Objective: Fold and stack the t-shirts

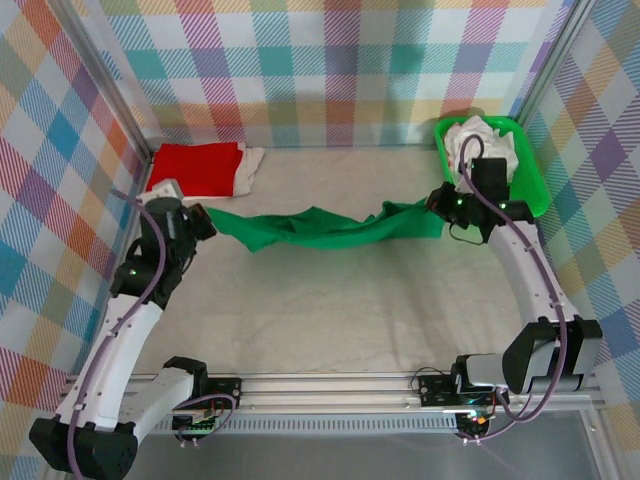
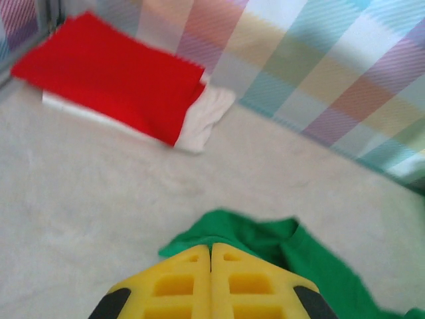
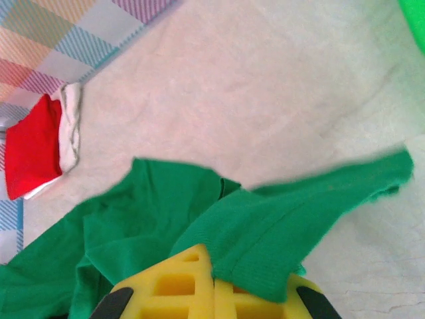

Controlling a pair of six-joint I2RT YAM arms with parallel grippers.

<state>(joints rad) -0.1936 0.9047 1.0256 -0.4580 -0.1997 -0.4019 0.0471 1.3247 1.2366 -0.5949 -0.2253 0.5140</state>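
progress: early to middle, by my reading. left of the dark green t-shirt (image 1: 320, 228) and further back: the red t-shirt (image 1: 198, 165) lies folded flat on a folded white t-shirt (image 1: 250, 172), so a two-piece stack is begun. the dark green t-shirt itself is unfolded, bunched into a long band and strung above the desk (image 1: 330, 300) between both arms. right of it and further back: the green tray (image 1: 537, 190) holds crumpled white t-shirts (image 1: 483, 140). left to do, i judge: fold the green one, stack it, then the tray's whites.

left end effector (image 1: 203, 220): at the shirt's left end, clenched on that end's cloth. its wrist view shows the tips pressed together, with green cloth bulging just past them.

right end effector (image 1: 440, 205): at the shirt's right end, clenched on cloth that drapes over its fingers in its wrist view.
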